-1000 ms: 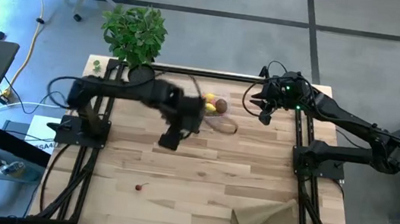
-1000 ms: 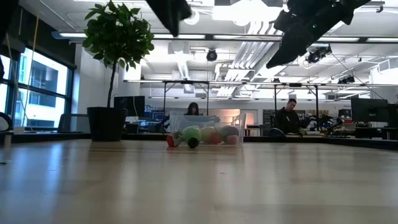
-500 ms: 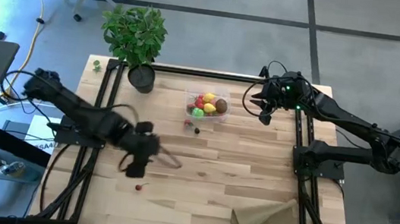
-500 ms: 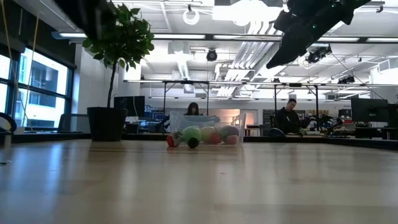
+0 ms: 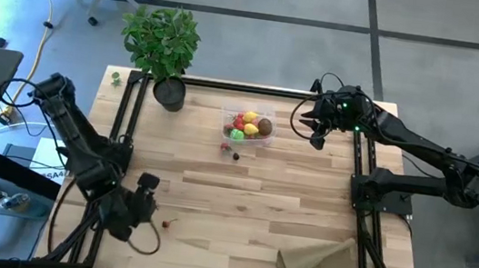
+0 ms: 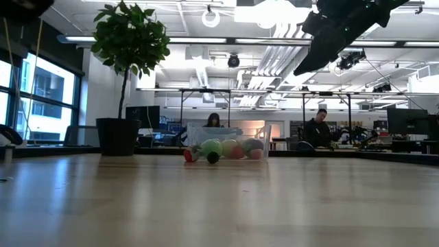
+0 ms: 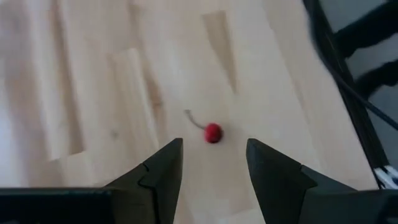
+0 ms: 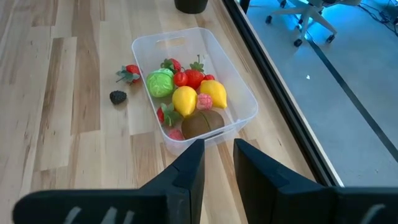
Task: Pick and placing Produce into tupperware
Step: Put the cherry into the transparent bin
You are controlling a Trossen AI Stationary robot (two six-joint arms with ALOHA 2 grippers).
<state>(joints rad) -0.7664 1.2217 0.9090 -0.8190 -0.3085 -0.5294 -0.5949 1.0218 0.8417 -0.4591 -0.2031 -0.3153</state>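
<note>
The clear tupperware point(image 5: 228, 113) stands at the table's far middle and holds produce: two yellow lemons point(image 8: 184, 99), a small green cabbage point(image 8: 160, 82), a brown kiwi point(image 8: 202, 123) and red berries. A strawberry point(image 8: 129, 73) and a dark berry point(image 8: 117, 96) lie on the table beside it. A small red cherry point(image 7: 212, 132) with a stem lies alone near the front left. My left gripper point(image 7: 214, 146) hovers open just short of the cherry, above the table. My right gripper point(image 8: 214, 162) hangs narrowly open, with nothing in it, to the right of the tupperware point(image 8: 244, 115).
A potted plant point(image 5: 163, 44) stands at the far left corner. A crumpled brown paper bag point(image 5: 320, 261) lies at the near right. Bare wood stretches between the cherry point(image 5: 166, 224) and the tupperware. People sit at desks beyond the table in the low view.
My left gripper has swung from beside the tupperware across the table toward the near left corner, sinking as it went, and now hangs by the cherry. It has stayed open. The right arm has kept still.
</note>
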